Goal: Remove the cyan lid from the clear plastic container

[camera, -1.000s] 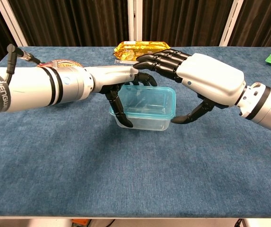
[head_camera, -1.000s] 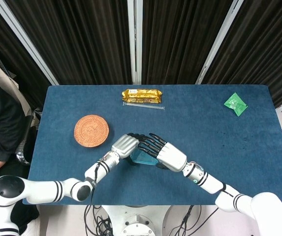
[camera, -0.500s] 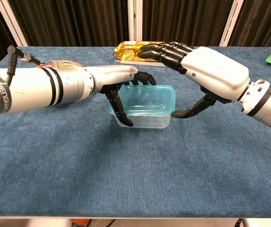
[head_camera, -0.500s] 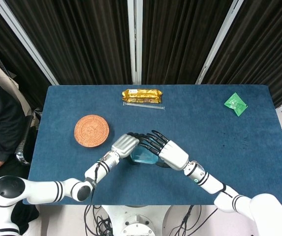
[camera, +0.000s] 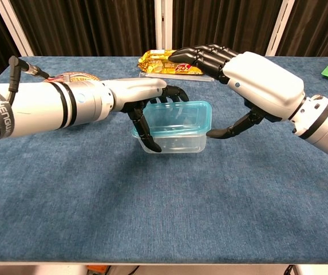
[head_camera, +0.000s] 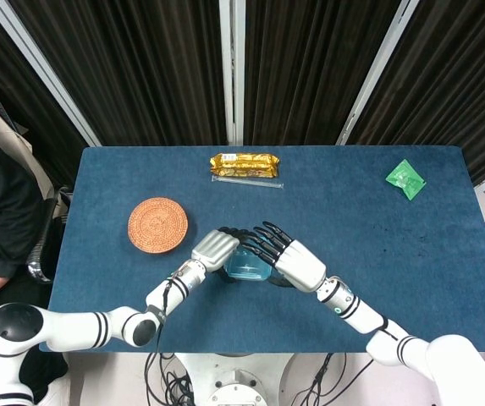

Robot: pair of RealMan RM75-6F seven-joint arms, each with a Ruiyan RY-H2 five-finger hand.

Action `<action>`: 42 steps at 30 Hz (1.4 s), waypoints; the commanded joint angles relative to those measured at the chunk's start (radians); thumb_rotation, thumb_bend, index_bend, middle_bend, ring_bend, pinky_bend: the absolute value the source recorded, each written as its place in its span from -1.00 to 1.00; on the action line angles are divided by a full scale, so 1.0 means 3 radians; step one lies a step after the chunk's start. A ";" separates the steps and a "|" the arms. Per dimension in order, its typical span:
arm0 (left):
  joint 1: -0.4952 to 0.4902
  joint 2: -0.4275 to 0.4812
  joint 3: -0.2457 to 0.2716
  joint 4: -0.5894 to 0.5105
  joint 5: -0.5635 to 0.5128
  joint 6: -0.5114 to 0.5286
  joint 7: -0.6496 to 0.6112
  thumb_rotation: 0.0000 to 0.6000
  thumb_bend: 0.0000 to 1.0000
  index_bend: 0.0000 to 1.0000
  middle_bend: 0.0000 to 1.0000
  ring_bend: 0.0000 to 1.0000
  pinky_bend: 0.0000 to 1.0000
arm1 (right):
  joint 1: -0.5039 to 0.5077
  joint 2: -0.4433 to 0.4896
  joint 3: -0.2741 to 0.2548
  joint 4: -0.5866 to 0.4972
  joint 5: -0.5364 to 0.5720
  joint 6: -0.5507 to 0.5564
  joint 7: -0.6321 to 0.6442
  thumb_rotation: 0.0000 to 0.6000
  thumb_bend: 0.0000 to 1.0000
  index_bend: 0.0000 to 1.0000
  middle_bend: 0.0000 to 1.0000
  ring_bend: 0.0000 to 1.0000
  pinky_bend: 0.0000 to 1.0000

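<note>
So the cyan lid sat on the container, unremoved; the left hand gripped the container, the right hand hovered, fingers spread and empty.

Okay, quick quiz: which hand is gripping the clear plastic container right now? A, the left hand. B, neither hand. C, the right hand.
A: in the chest view the left hand has its fingers wrapped down around the end of the container, while the right hand has its fingers raised above the cyan lid, with only its thumb at the box's right edge.
</note>
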 commanded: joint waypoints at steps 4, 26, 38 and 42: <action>0.0006 -0.0008 -0.0001 0.0012 0.0020 0.0013 0.0002 1.00 -1.00 -0.74 -0.70 -0.62 -0.60 | 0.0006 -0.0015 0.0016 0.0017 0.0013 0.0033 0.0029 1.00 -0.38 -1.00 -0.86 -1.00 -1.00; 0.0030 -0.0035 0.0006 0.0016 0.0073 0.0068 0.0059 1.00 -1.00 -0.83 -0.75 -0.64 -0.62 | -0.0012 0.0048 0.0005 -0.0099 0.0050 0.0039 0.0062 1.00 -0.38 -0.80 -0.81 -1.00 -1.00; 0.0093 0.0002 -0.0001 -0.0048 0.0200 0.0118 -0.0009 1.00 -1.00 -0.90 -0.89 -0.81 -0.72 | -0.0033 0.0043 -0.0008 -0.0060 0.0048 0.0044 0.0009 1.00 -0.22 0.27 -0.61 -1.00 -1.00; 0.0105 0.0028 -0.0007 -0.0089 0.0216 0.0124 -0.0017 1.00 -1.00 -0.92 -0.95 -0.89 -0.75 | -0.0039 0.0052 -0.0011 -0.0063 0.0046 0.0047 -0.0010 1.00 -0.17 0.35 -0.60 -1.00 -1.00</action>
